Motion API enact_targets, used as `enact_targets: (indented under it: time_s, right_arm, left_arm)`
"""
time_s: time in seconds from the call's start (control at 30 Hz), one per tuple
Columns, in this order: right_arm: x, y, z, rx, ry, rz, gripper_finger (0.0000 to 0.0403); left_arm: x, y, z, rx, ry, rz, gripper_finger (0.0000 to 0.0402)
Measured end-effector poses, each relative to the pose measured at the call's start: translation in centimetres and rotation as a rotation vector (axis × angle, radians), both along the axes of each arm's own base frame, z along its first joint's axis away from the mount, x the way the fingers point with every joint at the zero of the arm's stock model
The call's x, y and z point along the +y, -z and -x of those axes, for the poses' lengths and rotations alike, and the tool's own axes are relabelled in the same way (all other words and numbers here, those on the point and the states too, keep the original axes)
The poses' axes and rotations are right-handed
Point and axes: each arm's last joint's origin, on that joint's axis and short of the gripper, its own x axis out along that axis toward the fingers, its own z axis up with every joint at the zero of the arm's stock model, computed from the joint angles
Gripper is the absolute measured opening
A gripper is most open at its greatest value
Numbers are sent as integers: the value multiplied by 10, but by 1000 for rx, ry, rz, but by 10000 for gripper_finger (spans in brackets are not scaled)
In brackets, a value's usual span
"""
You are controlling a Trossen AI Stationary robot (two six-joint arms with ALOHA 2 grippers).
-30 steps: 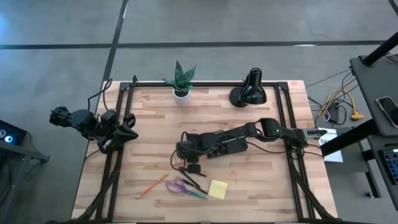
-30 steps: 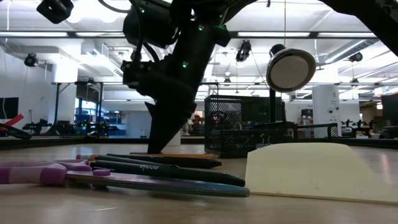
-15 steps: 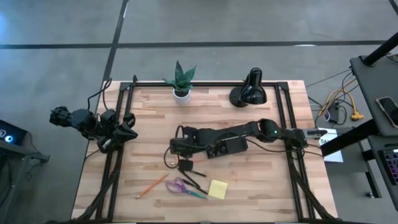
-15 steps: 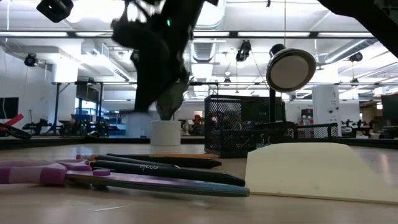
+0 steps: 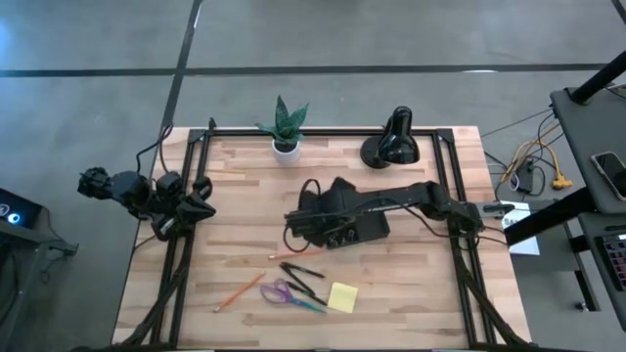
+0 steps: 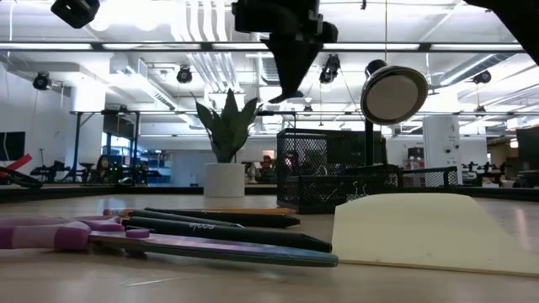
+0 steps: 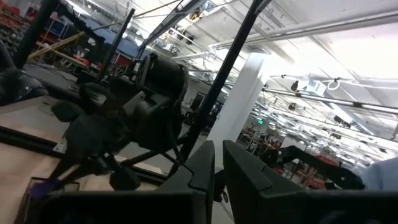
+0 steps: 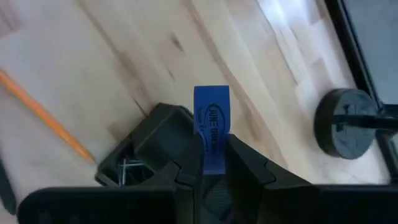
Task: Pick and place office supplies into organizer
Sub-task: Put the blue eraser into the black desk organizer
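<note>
My right gripper [image 5: 311, 211] [image 8: 211, 163] hangs over the left end of the dark organizer [image 5: 367, 233] [image 8: 146, 149], shut on a small blue printed tab [image 8: 211, 115]. In the low view it is high above the mesh-walled organizer [image 6: 337, 181]. On the table near the front lie the purple-handled scissors [image 5: 291, 294] [image 6: 50, 233], the yellow sticky pad [image 5: 342, 297] [image 6: 421, 231], black pens [image 5: 299, 275] [image 6: 227, 227] and an orange pencil [image 5: 239, 291]. My left gripper [image 5: 202, 207] [image 7: 217, 171] waits shut at the table's left edge. My right gripper pinches the blue tab between its two fingers, coming from above and pointing down. The tab's free end [image 8: 211, 99] sticks out past the fingertips. The tab is lifted clear, over the organizer's left end.
A potted green plant [image 5: 286, 127] [image 6: 224, 143] and a black desk lamp [image 5: 393, 142] [image 6: 393, 94] stand along the far edge. A second orange pencil [image 8: 46, 115] lies on the wood beside the organizer. Bare wood lies left of the supplies.
My right gripper has risen from the table beside the pens and swung toward the far edge, ending over the organizer's left end. The pens, scissors and pad have stayed where they were.
</note>
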Motion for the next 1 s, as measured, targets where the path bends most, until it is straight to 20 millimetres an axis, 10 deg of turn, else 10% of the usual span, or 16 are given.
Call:
enact_targets:
  time_s: [0.5, 1.0]
  right_arm:
    - [68, 50, 29, 238, -159, -79, 47]
    - [51, 113, 35, 334, -251, 16, 47]
  left_arm:
    - [0, 1, 0, -8, -10, -51, 17]
    - [-3, 10, -6, 34, -8, -68, 17]
